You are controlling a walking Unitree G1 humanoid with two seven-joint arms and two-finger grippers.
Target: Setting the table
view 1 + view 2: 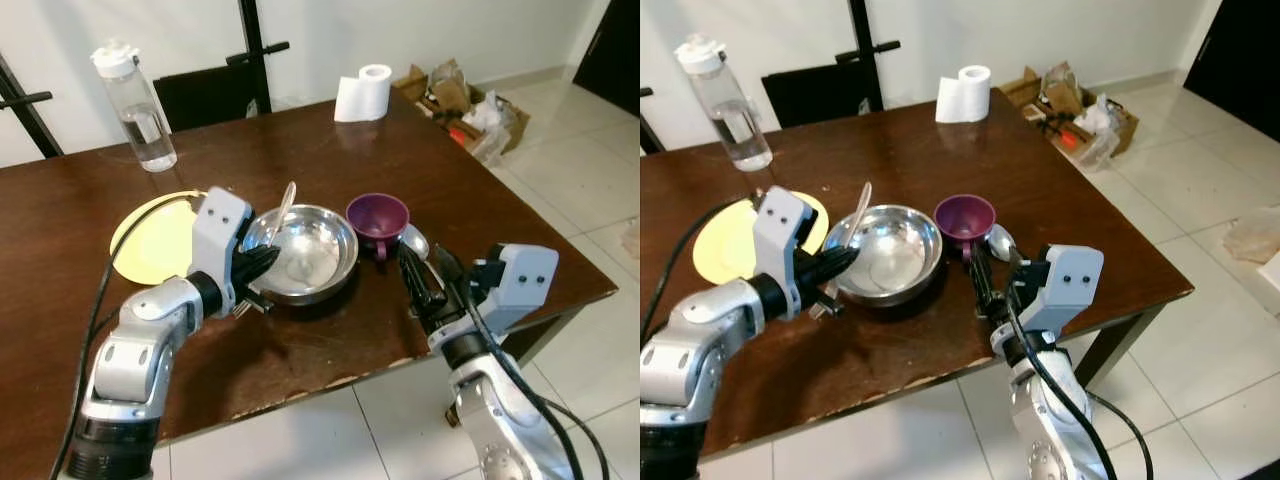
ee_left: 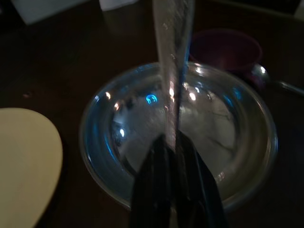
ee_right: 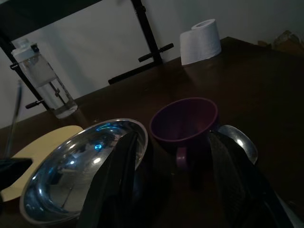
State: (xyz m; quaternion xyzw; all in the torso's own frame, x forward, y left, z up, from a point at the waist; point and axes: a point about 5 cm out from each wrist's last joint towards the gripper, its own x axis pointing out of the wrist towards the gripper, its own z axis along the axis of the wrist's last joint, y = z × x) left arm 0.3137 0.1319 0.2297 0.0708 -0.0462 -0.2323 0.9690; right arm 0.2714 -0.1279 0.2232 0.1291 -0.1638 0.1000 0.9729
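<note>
Two pincers [image 1: 262, 262] [image 1: 425, 270], one bowl [image 1: 320, 262], one mug [image 1: 377, 216]

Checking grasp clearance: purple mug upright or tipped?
Upright. The purple mug stands on the table, mouth up, apparently empty, handle toward the robot.

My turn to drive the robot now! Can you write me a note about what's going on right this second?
Left gripper: shut on a utensil, held over the steel bowl.
Right gripper: open, empty, near the purple cup and the spoon beside it.
On the table: yellow plate left of the bowl, cup to its right.
Done: plate, bowl, cup out.
Left: place the held utensil, probably sort out the spoon.
</note>
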